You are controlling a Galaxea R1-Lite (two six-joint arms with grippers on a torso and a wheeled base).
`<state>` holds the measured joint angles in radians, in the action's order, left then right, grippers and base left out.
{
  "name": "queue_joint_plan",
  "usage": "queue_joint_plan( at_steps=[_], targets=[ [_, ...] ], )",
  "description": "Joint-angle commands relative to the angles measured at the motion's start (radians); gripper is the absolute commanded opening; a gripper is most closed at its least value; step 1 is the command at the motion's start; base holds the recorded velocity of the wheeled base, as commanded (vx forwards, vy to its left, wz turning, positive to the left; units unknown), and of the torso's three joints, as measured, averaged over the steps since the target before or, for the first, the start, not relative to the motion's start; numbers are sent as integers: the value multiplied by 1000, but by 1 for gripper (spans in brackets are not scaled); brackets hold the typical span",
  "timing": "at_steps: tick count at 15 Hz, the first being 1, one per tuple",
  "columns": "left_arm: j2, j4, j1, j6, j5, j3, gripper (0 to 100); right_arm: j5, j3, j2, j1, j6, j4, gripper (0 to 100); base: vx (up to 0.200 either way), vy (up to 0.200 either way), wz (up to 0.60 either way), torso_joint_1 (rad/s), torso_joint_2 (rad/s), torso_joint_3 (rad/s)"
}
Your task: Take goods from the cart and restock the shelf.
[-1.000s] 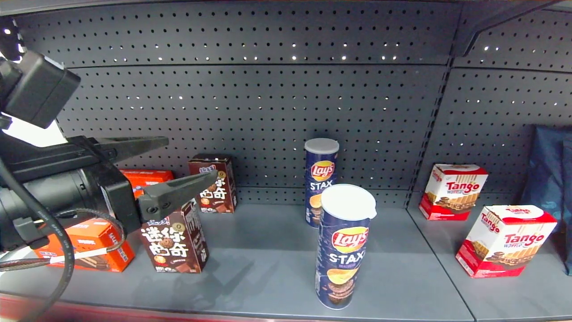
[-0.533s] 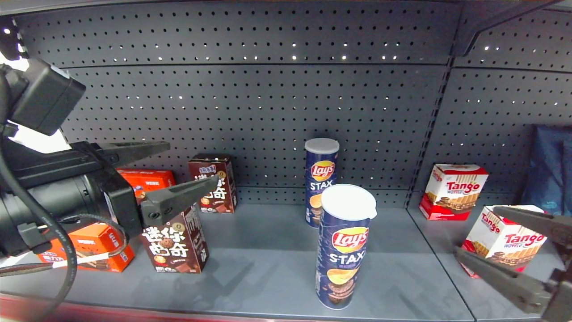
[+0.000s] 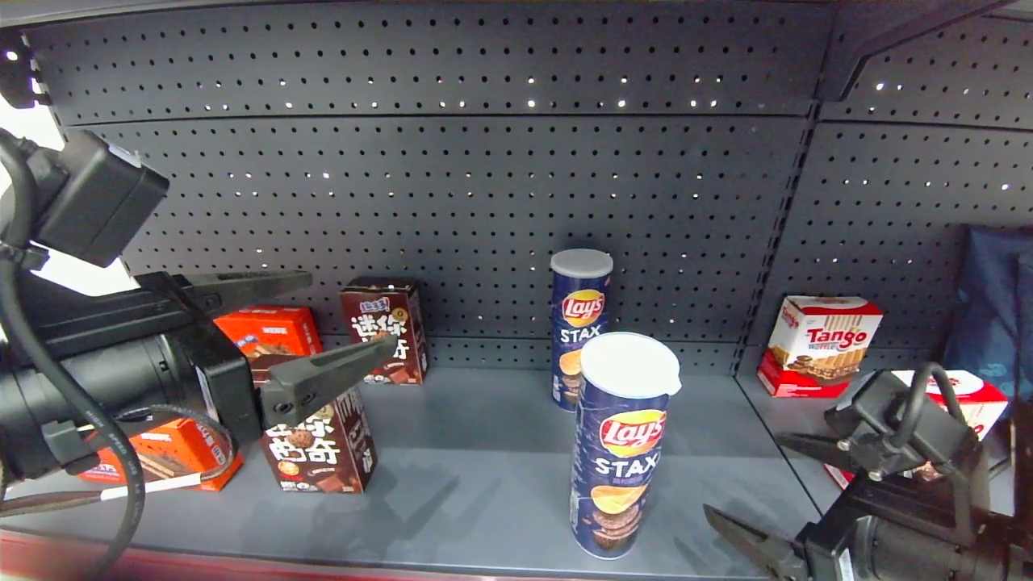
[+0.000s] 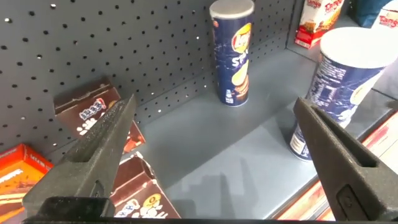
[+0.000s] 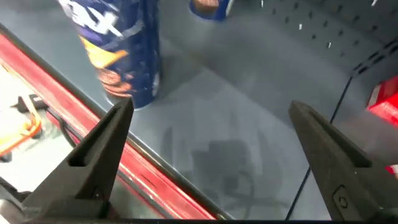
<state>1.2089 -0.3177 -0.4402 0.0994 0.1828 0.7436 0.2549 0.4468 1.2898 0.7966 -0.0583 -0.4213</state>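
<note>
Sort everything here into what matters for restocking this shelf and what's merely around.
Job in hand:
blue crisp tubes with white lids; brown biscuit boxes; orange boxes; red-and-white wafer boxes; grey metal shelf; open left tool; open right tool.

Lying about:
dark perforated back panel; dark blue bag at the far right.

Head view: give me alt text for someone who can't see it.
A grey shelf holds two blue chip cans mid-shelf, brown boxes and orange boxes at left, and wafer boxes at right. The left gripper and right gripper sit at either side, fingers open.
</note>
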Motion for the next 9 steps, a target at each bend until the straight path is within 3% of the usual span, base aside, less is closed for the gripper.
queue_joint_plan(
  at_steps=[1,9],
  targets=[
    [0,0,0,0,0,-10,100,20,7,62,-5,2,-1,100,0,0,0,0,0,0],
    [0,0,0,0,0,-13,100,37,102,169,-65,0,1,100,0,0,0,0,0,0]
  ],
)
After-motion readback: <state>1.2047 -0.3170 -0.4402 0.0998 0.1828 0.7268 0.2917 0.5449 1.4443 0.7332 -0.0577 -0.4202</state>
